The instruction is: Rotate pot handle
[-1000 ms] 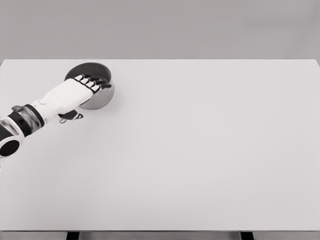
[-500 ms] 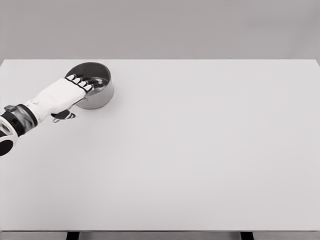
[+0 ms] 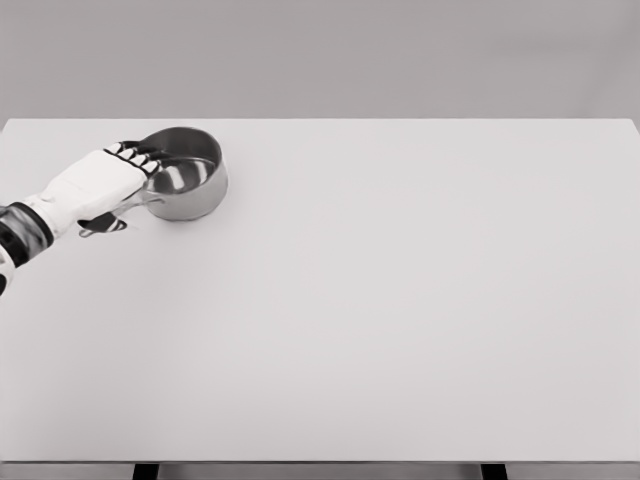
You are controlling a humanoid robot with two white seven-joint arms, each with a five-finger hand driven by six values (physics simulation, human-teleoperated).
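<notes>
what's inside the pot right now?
The pot looks empty: only its shiny metal floor and inner wall show. The left hand hangs over the near-left rim, hiding that part of the interior and most of the handle below it.

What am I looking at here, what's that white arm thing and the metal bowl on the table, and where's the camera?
This is a computer simulation of a humanoid robot, seen through a camera on its head looking down at a white table. The white arm coming in from the picture's left is the robot's left arm, ending in a five-finger left hand. The metal thing is a small steel pot, standing upright and empty near the table's far left corner. Its handle sticks out toward the lower left, mostly hidden under the hand; only a short silver stretch near the pot shows. The hand lies over the pot's left rim and the handle, with its fingers curled at the rim. Whether it actually grips anything cannot be told from here. The right arm is out of view.
</notes>
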